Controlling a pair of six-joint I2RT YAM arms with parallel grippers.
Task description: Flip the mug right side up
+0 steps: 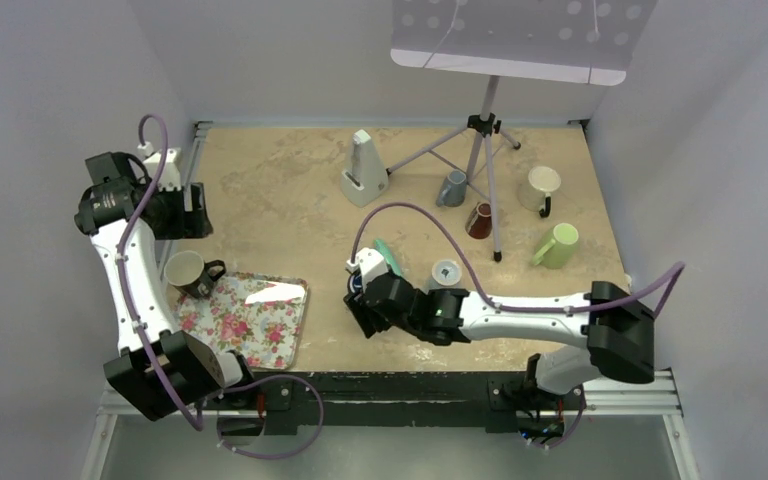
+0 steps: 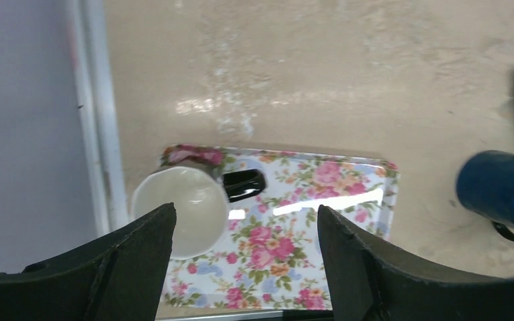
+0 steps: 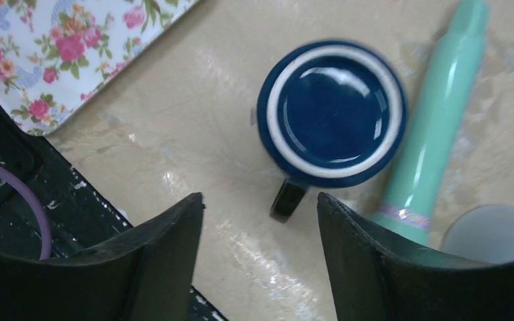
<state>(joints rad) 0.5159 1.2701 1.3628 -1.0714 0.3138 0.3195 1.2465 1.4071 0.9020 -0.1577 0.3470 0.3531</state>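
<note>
A navy blue mug stands upside down on the table, its white-ringed base facing up and its black handle pointing toward my right gripper. My right gripper is open and empty, hovering just above and on the near side of the mug, the handle between the fingertips' line. In the top view the right gripper hides most of the mug. The mug also shows at the right edge of the left wrist view. My left gripper is open and empty, high above the floral tray.
A dark mug with a cream inside and a black handle stands upright on the floral tray. A mint green tube and a grey upturned cup lie beside the blue mug. A music-stand tripod, a grey wedge and several mugs stand further back.
</note>
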